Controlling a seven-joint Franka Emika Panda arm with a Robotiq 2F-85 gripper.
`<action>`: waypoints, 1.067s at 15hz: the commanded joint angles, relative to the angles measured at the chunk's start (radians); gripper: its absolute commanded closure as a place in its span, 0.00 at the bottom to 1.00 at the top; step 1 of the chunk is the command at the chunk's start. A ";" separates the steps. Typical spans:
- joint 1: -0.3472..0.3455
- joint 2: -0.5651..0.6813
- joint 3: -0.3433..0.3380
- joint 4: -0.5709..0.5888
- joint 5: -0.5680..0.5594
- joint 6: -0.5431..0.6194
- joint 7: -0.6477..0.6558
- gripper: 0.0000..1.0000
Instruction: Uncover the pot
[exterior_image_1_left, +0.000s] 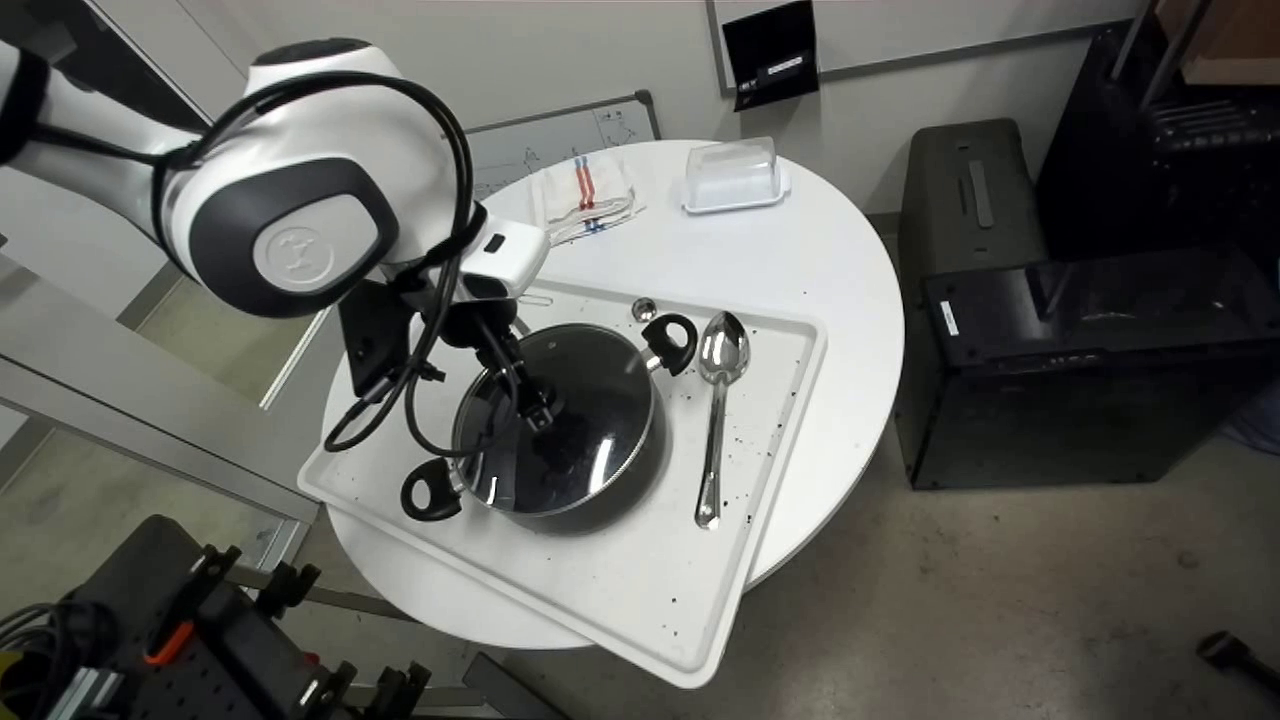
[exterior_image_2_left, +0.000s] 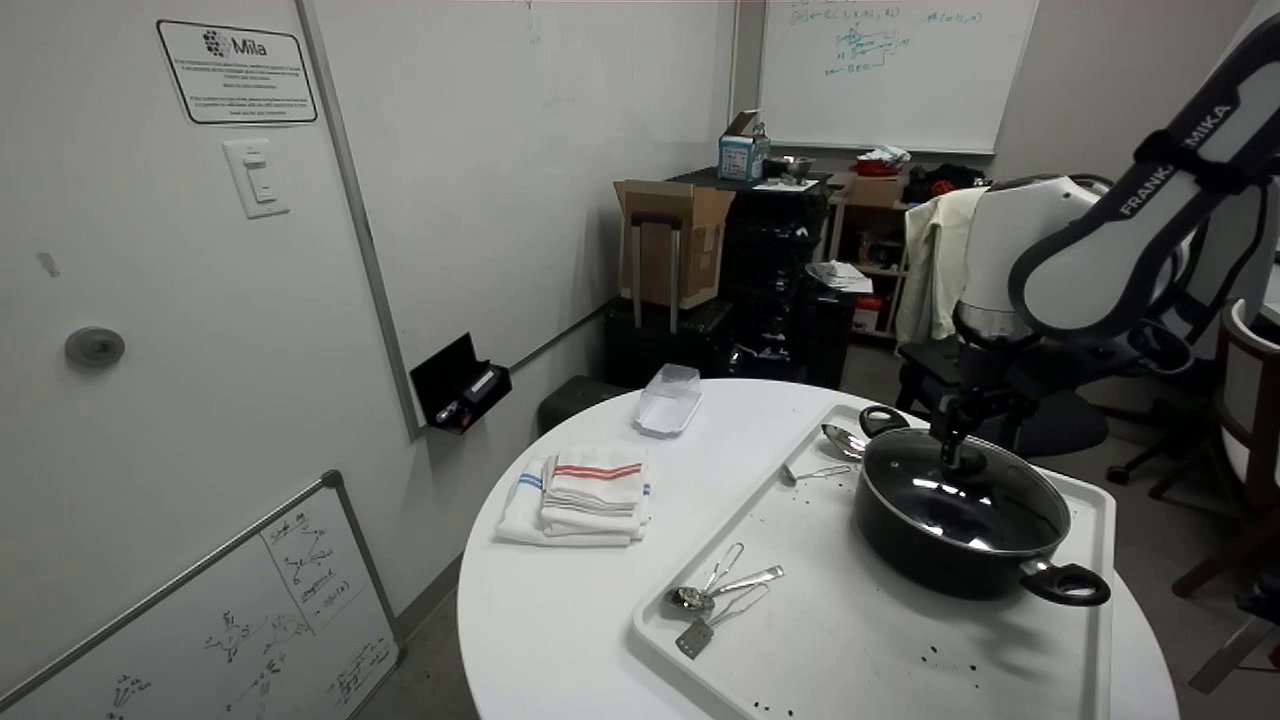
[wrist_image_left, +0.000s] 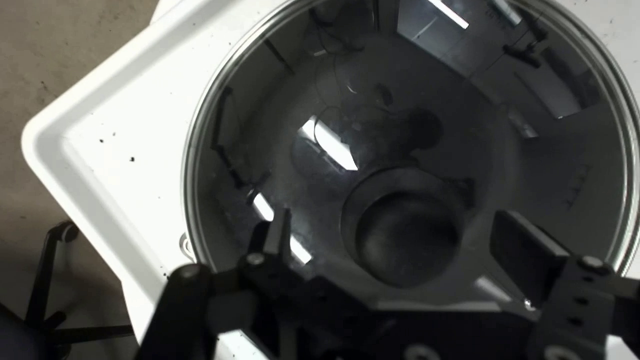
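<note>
Under spread black end effector (wrist_image_left: 393, 216), dark knob (wrist_image_left: 407, 240) being bracketed; round black pot (exterior_image_2_left: 925, 555) being covered by clear-glass lid (exterior_image_2_left: 985, 505); lifting seemingly being awaited.

Pot (exterior_image_2_left: 925, 558) interior unreadable under glass lid (wrist_image_left: 415, 135), lid cropped at wrist view's top, gripper (wrist_image_left: 392, 231) cut off below, Franka arm (exterior_image_1_left: 335, 190) clipped in both exterior views, wall sign (exterior_image_2_left: 238, 78) fine print illegible

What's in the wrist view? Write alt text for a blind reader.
Open black fingers appear on either side of a round dark knob on a shiny glass lid, which fills much of the frame. A corner of a white tray shows at left.
</note>
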 joint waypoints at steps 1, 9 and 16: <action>0.023 0.030 -0.010 0.032 0.027 0.022 0.009 0.00; 0.037 0.060 -0.016 0.052 0.025 0.028 0.024 0.25; 0.038 0.051 -0.015 0.046 0.029 0.041 0.019 0.67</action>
